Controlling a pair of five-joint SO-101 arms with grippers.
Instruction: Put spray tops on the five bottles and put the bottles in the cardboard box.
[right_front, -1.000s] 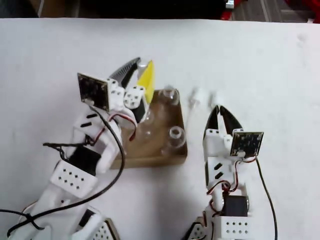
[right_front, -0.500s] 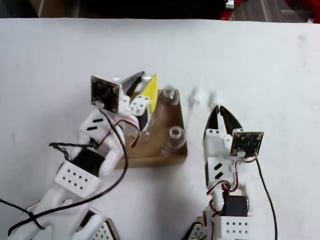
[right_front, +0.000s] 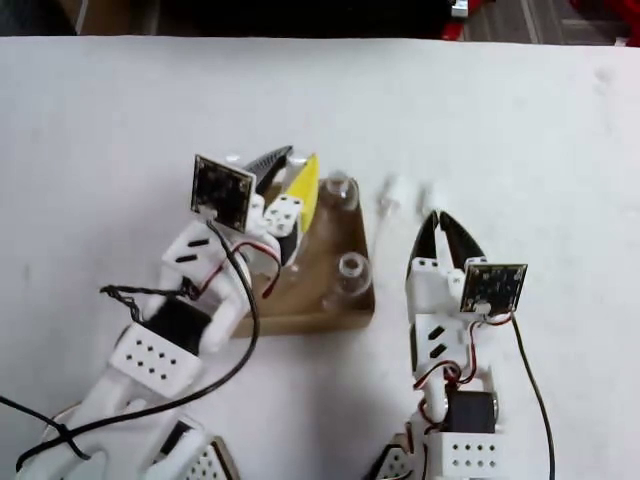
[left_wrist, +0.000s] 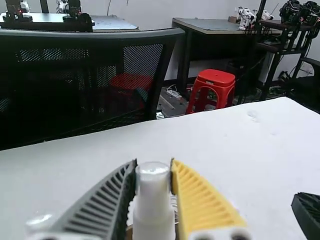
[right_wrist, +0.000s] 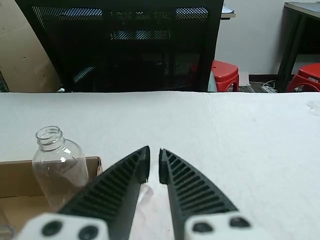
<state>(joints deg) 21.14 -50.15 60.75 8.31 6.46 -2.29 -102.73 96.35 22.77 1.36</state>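
1. Your left gripper (left_wrist: 152, 167) is clamped on a white spray top (left_wrist: 152, 200) and sits over the far-left corner of the cardboard box (right_front: 310, 322).
2. Your right gripper (right_wrist: 154, 164) has its fingers all but together with nothing between them. It sits just right of the box.
3. The far bottle (right_front: 340, 192) and near bottle (right_front: 352, 268) stand in the box with open necks. A loose spray top (right_front: 400, 192) lies on the table (right_front: 520, 120) beyond it.
4. Risk: if you come down off-axis, the top misses the neck. Nothing braces the bottles, so a sideways push could tip one.
5. There may be a bottle under your left gripper, but the arm hides it.
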